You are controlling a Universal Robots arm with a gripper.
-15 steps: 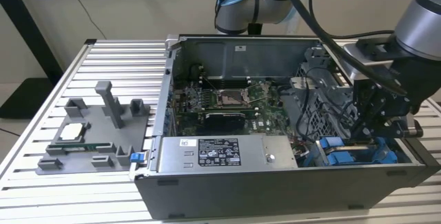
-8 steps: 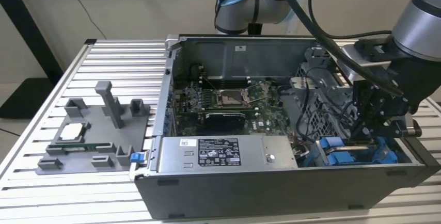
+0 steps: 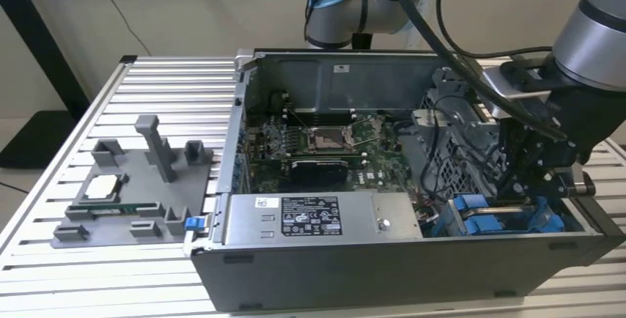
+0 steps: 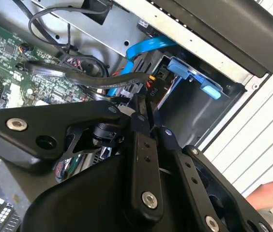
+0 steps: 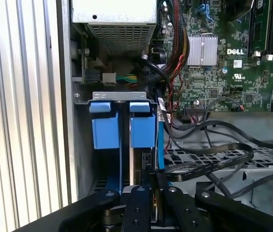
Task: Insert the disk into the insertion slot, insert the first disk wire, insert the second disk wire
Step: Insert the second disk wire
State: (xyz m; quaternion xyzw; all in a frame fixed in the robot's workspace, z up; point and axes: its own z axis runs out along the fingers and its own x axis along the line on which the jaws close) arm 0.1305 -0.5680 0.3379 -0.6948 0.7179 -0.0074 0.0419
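ribbed aluminium table (image 3: 146,83) under a beige wall carries the open case (image 3: 391,259); my claw (image 4: 145,107), pinched narrow on a black wire (image 4: 98,79), hangs over the slot (image 5: 122,130) at the case's corner.

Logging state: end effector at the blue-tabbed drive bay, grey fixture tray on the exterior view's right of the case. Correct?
No. The exterior view shows the grey fixture tray at its left of the case; end effector is at the blue-tabbed drive bay.

A robotics lab — an opened computer case (image 3: 391,186) on a slatted aluminium desk (image 3: 157,83), grey fixture block (image 3: 137,193) alongside, robot arm (image 3: 597,32) overhead.
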